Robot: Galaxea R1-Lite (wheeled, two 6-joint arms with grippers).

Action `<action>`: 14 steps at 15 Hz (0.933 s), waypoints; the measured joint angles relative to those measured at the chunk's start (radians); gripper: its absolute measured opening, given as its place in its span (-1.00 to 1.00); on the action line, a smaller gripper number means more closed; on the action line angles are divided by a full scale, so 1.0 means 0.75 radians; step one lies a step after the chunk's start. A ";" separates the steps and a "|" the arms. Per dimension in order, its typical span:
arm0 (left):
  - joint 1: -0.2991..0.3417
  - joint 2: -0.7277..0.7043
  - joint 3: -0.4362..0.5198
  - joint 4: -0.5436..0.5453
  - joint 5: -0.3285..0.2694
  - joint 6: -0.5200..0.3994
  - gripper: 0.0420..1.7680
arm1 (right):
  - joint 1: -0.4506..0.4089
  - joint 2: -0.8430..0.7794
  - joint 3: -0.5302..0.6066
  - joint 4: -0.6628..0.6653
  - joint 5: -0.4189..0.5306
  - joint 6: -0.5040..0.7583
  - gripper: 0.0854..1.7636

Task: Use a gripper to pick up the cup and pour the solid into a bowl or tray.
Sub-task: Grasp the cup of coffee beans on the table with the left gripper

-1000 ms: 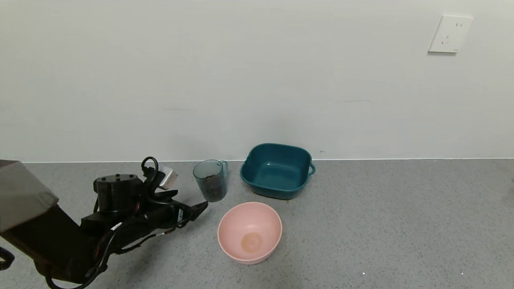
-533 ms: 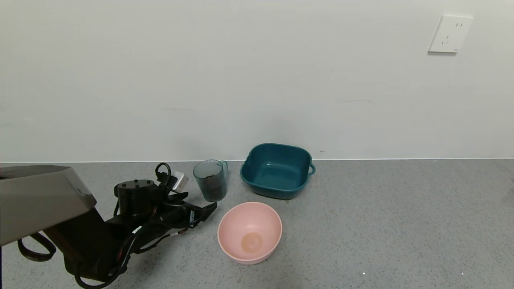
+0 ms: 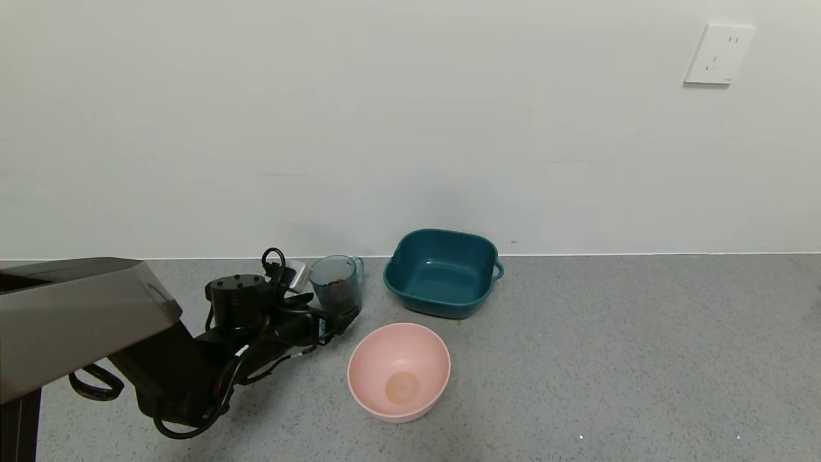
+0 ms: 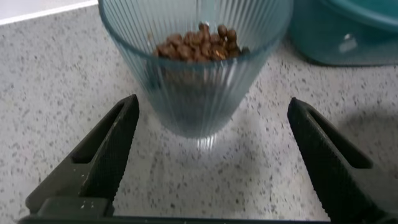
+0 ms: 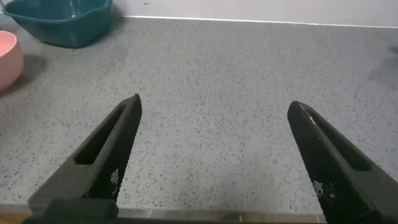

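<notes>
Left gripper is reaching low over the grey counter with its fingers spread wide on either side of the cup, not touching it. That cup is standing upright with the solid inside. Just beyond it, the teal basin is sitting against the wall, the pink bowl nearer. Right gripper is hanging open over bare counter.

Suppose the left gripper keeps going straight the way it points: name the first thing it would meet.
Most likely the cup of brown pellets: it stands directly ahead of the open left gripper, centred between the fingers.
</notes>
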 joint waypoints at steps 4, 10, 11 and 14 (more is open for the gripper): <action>-0.012 0.013 -0.019 -0.054 -0.005 -0.003 0.94 | 0.000 0.000 0.000 0.000 0.000 0.000 0.94; -0.018 0.129 -0.020 -0.300 -0.001 -0.025 0.94 | 0.000 0.000 0.000 0.000 -0.001 -0.001 0.94; -0.018 0.144 -0.024 -0.315 -0.002 -0.027 0.94 | 0.000 0.000 0.000 0.000 -0.001 -0.001 0.94; -0.020 0.184 -0.041 -0.358 -0.005 -0.030 0.94 | 0.000 0.000 0.000 0.000 0.000 0.000 0.94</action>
